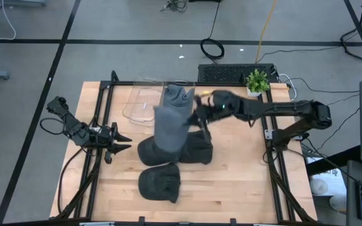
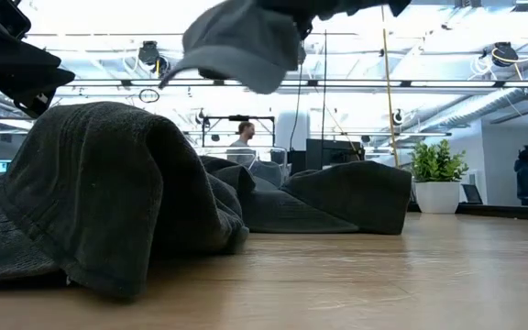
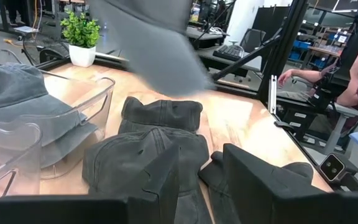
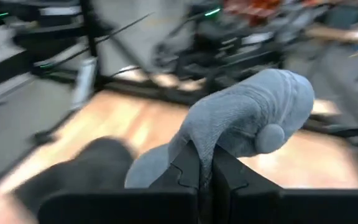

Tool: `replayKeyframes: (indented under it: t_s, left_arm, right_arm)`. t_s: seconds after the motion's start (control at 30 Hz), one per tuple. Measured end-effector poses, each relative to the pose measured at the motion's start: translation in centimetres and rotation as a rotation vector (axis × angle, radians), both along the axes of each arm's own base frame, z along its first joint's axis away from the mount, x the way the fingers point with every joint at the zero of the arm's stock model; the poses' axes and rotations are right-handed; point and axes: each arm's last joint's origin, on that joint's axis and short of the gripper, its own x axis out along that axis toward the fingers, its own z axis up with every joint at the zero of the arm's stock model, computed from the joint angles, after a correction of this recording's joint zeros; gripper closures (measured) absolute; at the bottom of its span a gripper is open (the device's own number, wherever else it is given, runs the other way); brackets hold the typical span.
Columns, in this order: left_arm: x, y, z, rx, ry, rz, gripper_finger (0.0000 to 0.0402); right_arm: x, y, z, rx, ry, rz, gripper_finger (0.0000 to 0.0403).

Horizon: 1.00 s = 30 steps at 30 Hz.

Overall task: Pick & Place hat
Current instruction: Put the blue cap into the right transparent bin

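Note:
My right gripper (image 4: 205,169) is shut on a light grey hat (image 1: 167,129), which it holds high over the middle of the table. The hat also shows at the top of the low view (image 2: 244,41). Below it, two dark hats (image 1: 176,150) lie heaped on the wood, and a third dark hat (image 1: 159,183) lies nearer the front edge. Another grey hat (image 3: 17,93) rests inside a clear bin (image 1: 142,100) at the far middle. My left gripper (image 1: 123,141) waits open at the table's left, pointing toward the hats. My right gripper pinches a bunched fold of the grey hat's crown (image 4: 199,142) between its two fingers, a little way from the top button (image 4: 267,138). The fingers come nearly level from the table's right. The hat is lifted clear of the table and droops beyond the fingers.
A potted plant (image 1: 257,81) and a keyboard (image 1: 236,73) sit at the far right edge. Bare wood lies at the front right and front left. Dark frame rails (image 1: 99,119) run along both sides. People sit beyond the table.

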Motion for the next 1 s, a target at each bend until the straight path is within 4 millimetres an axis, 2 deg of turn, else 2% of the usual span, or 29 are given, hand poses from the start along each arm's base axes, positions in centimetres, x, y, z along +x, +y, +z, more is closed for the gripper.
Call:
replayKeyframes:
  t_s: [0.23,0.4,0.6,1.0]
  left_arm:
    - [0.0,0.0,0.0,0.000,0.000,0.000,0.0270]
    - [0.0,0.0,0.0,-0.001,0.000,0.000,0.0270]
    - [0.0,0.0,0.0,0.000,0.000,0.000,0.0270]
    - [0.0,0.0,0.0,0.000,0.000,0.000,0.0270]
  right_arm:
    - [-0.2,-6.8,-0.8,-0.055,-0.034,-0.192,0.0403]
    - [0.0,-10.1,-2.4,-0.151,-0.026,-0.226,0.0403]
    - [0.1,-11.6,-3.3,-0.134,-0.031,-0.173,0.0403]
    - [2.1,-12.8,-8.6,-0.090,0.110,-0.134,0.0403]
